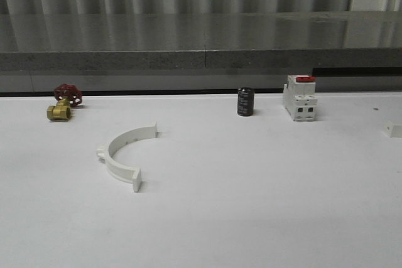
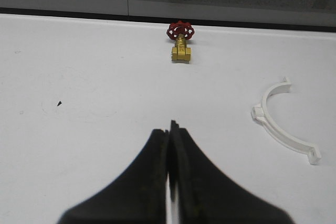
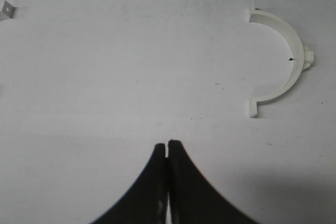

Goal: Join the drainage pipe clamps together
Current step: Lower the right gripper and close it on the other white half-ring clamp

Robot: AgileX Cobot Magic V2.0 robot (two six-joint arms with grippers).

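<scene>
Nothing is being held at this moment: the left gripper (image 2: 169,129) is hovering over bare table (image 1: 251,205) with its black fingers pressed together and empty, and the right gripper (image 3: 167,145) is doing the same, fingers closed with nothing between them.

One white half-ring clamp (image 1: 124,152) is lying flat on the left part of the table, its open side facing right, well apart from both grippers. Far behind it to the left a brass valve with a red handwheel (image 1: 63,101) is sitting near the table's far edge. A black cylinder (image 1: 245,101) and a white switch block with a red top (image 1: 299,97) are standing at the far side, right of centre. A small white piece (image 1: 394,130) is peeking in at the right edge (possibly a tab of the second clamp half, though too little is showing to tell).

The task appears to be at its very start, no part yet grasped. The next move, I judge, calls for opening a gripper and descending onto the half-ring's arc.
</scene>
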